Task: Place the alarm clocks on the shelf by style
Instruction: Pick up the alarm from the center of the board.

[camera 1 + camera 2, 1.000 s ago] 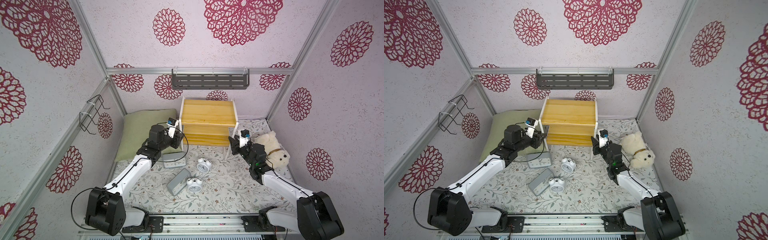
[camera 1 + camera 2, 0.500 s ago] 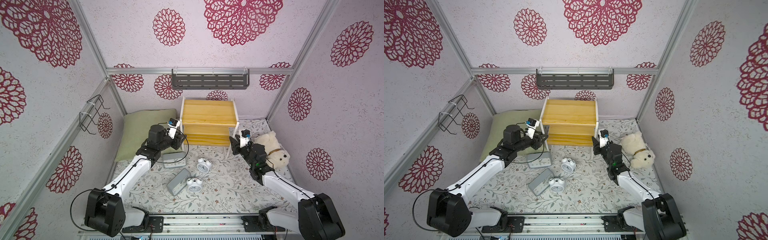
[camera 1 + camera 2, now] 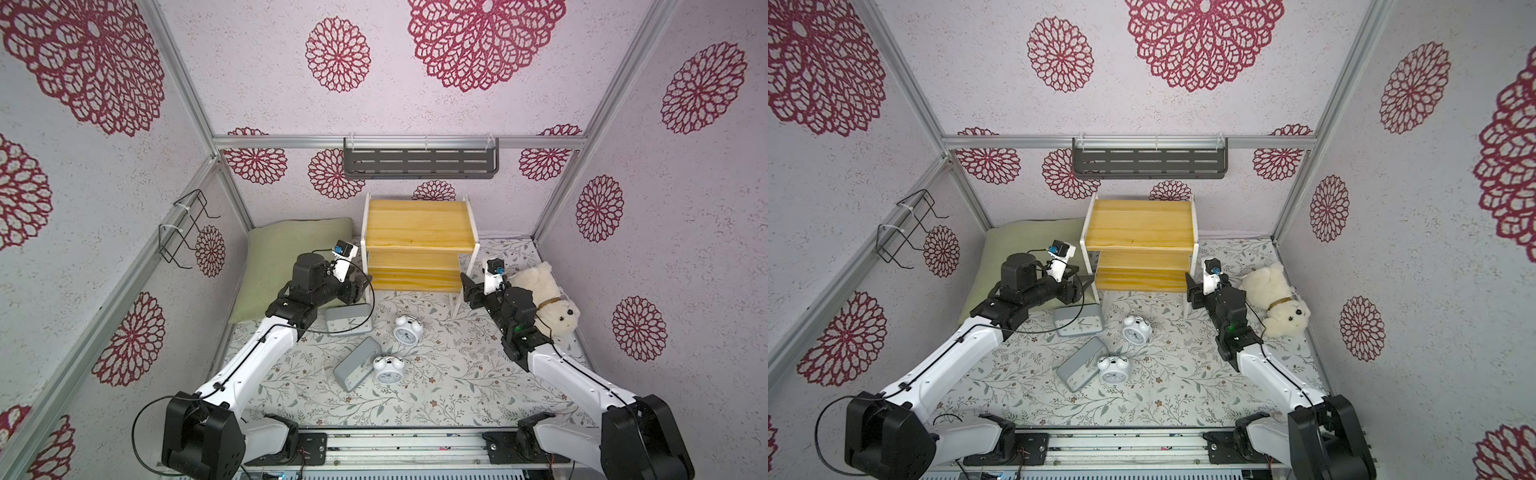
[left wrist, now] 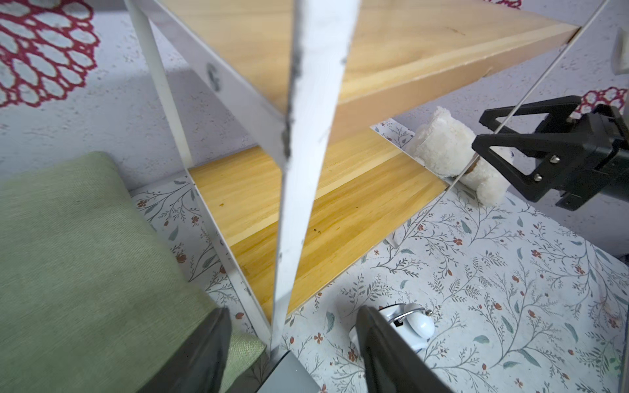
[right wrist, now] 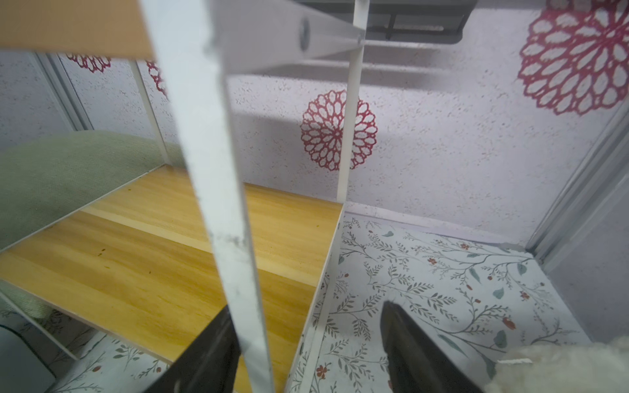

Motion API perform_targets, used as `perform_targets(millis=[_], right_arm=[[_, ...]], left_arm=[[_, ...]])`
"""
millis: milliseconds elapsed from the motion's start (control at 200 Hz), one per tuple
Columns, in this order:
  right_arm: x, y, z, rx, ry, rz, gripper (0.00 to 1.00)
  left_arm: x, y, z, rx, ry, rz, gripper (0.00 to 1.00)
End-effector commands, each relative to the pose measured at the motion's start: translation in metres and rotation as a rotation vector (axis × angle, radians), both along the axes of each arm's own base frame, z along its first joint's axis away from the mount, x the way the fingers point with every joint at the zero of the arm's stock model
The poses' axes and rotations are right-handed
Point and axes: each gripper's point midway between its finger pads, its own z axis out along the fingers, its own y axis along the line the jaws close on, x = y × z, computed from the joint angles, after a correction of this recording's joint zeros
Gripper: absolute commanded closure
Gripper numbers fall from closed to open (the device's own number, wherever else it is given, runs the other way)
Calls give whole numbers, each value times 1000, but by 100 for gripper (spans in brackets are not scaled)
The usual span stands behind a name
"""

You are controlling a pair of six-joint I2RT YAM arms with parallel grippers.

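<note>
The shelf with yellowish boards stands at the back. My left gripper is open astride its left front leg, with gaps on both sides. My right gripper is open astride the right front leg, which sits close to one finger. On the floral mat lie two grey rectangular alarm clocks and two round twin-bell ones. In the left wrist view a round clock shows beside my finger.
A green pillow lies left of the shelf and a white teddy bear right of it, behind my right arm. A dark slotted rack hangs on the back wall and a black wire basket on the left wall.
Both grippers' jaws have spread wider around the shelf's front legs. Both arms have moved a little and the shelf has shifted slightly to the right; the clocks have stayed where they were.
</note>
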Motion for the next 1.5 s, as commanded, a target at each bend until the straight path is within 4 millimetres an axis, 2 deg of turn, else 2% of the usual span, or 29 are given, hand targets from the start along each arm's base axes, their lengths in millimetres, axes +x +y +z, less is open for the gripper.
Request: perform_targets(millis=[0, 130, 240, 420, 535, 886, 1346, 1496], right_arm=[[-5, -9, 38, 21, -90, -31, 21], [-13, -14, 41, 11, -94, -43, 16], [-23, -18, 43, 9, -98, -48, 15], [-38, -21, 42, 8, -105, -36, 13], [-43, -22, 38, 0, -95, -32, 13], [-51, -28, 42, 8, -112, -48, 11], [-53, -34, 41, -1, -115, -75, 10], [-54, -34, 39, -4, -112, -77, 10]], left_arm=[[-10, 25, -3, 92, -9, 84, 25], [-25, 46, -10, 205, 5, 132, 15], [-39, 57, -14, 287, 23, 95, 8], [-54, 61, -39, 310, 78, -55, 6], [-56, 66, -55, 322, 114, -114, 6], [-36, 90, -114, 464, 217, -183, 8], [-20, 95, -158, 512, 300, -227, 10], [-15, 97, -164, 525, 301, -219, 11]])
